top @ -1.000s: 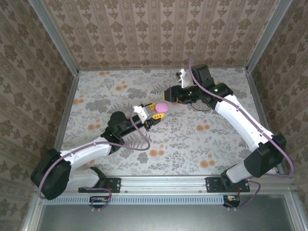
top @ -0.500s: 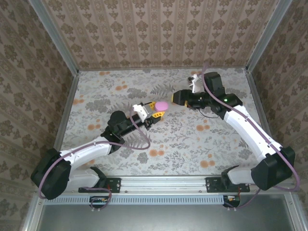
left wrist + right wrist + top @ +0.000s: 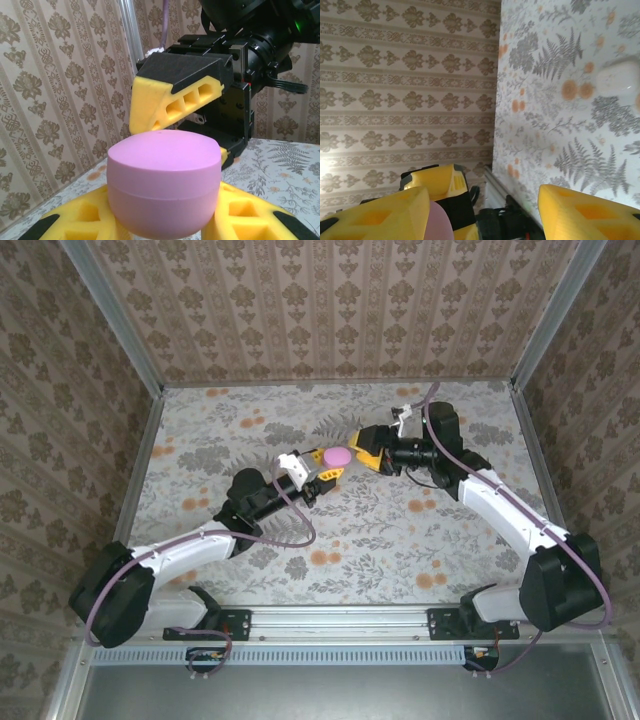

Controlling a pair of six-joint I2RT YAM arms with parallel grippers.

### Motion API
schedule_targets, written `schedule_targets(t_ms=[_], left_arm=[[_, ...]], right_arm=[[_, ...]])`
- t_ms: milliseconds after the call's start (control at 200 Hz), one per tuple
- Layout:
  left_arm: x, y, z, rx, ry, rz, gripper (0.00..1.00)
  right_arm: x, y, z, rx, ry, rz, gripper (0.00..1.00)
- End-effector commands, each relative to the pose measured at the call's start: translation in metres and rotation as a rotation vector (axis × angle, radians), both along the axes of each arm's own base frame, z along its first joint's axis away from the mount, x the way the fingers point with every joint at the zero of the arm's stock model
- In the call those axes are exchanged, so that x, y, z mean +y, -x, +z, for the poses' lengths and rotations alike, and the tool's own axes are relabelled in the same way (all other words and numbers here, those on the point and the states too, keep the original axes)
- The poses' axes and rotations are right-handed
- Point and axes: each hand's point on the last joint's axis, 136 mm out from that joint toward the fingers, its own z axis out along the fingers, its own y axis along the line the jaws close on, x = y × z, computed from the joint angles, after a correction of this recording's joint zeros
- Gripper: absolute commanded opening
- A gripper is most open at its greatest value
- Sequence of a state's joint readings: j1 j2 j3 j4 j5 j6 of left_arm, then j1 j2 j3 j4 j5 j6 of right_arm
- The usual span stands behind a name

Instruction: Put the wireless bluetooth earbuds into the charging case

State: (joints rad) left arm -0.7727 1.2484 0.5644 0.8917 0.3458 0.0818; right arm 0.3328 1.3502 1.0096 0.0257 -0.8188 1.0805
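A closed pink charging case (image 3: 337, 455) is held up above the table, and my left gripper (image 3: 330, 466) is shut on its lower half. In the left wrist view the case (image 3: 165, 180) sits between my yellow fingers (image 3: 75, 220), lid seam level. My right gripper (image 3: 362, 452) hovers just right of the case, open, with one yellow finger (image 3: 175, 95) right behind and above the lid. From the right wrist, the right gripper (image 3: 482, 210) stands wide with the case's edge (image 3: 437, 222) beside its left finger. The earbuds are out of view.
The floral table (image 3: 400, 530) is walled by patterned panels on three sides. A white rounded thing (image 3: 617, 80), blurred, lies on the table in the right wrist view. A metal rail (image 3: 330, 618) runs along the near edge between the arm bases.
My right gripper has turned almost on the spot, ending close beside the pink case with its jaws wider. The left gripper keeps its hold and has barely shifted.
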Motion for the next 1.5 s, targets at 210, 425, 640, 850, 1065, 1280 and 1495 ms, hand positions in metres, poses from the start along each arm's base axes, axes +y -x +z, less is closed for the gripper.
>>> schedule_targets(t_ms=[210,425,640,850,1065,1280,1495], left_arm=[[0.0,0.0,0.031,-0.038,0.088,0.003,0.32],[-0.001,-0.001,0.031,-0.014,0.106,0.004,0.32],[0.002,-0.005,0.033,-0.009,0.129,0.024,0.32],[0.0,-0.003,0.033,-0.011,0.133,0.009,0.32],[-0.004,0.004,0.033,-0.022,0.121,-0.044,0.34],[-0.004,0.002,0.029,-0.012,0.107,-0.032,0.38],[-0.002,0.001,0.027,-0.012,0.087,-0.014,0.49]], right_arm=[[0.035,0.016,0.025,-0.007,-0.126,0.168,0.59],[0.038,0.027,0.036,-0.05,-0.163,0.239,0.54],[0.041,0.044,0.043,-0.07,-0.181,0.33,0.54],[0.04,0.049,0.042,-0.077,-0.173,0.363,0.44],[0.041,0.043,0.045,-0.091,-0.172,0.341,0.45],[0.04,0.042,0.045,-0.096,-0.171,0.328,0.37],[0.036,0.036,0.034,-0.078,-0.139,0.292,0.34]])
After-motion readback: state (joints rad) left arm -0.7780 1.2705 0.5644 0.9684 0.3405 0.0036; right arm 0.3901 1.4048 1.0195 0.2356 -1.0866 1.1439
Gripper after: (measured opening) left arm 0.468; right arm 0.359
